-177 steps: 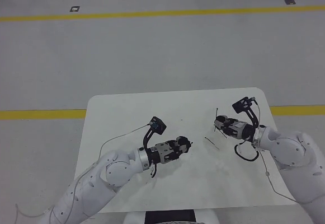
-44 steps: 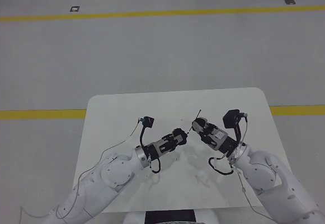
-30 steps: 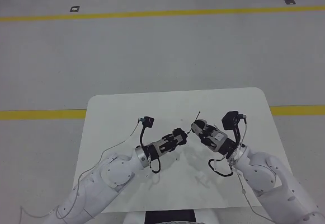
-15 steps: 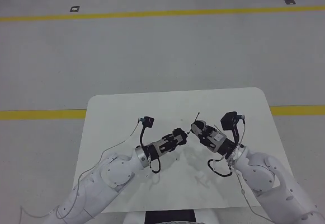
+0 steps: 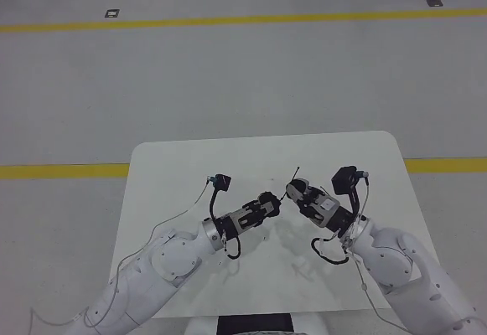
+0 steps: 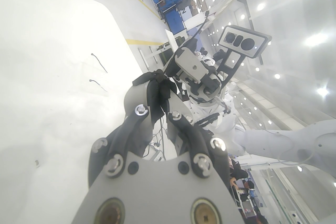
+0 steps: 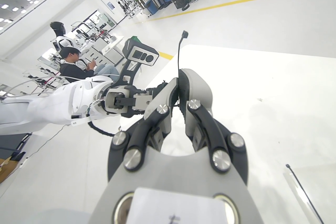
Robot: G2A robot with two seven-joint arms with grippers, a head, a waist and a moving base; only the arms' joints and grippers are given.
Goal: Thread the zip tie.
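Top view: two hands meet over the middle of the desk [image 5: 176, 167]. The right hand [image 5: 292, 189] pinches one zip tie [image 5: 297, 174], whose free end points toward the far edge, just beside the left hand [image 5: 276, 200]. Left wrist view: the left hand's fingers are drawn narrow, with black material bunched at the tips; what they grip cannot be told. Two thin dark lines [image 6: 99, 62] mark the desk. Right wrist view: the strap stands upright between the closed fingers, and a second tie [image 7: 302, 189] lies flat on the desk.
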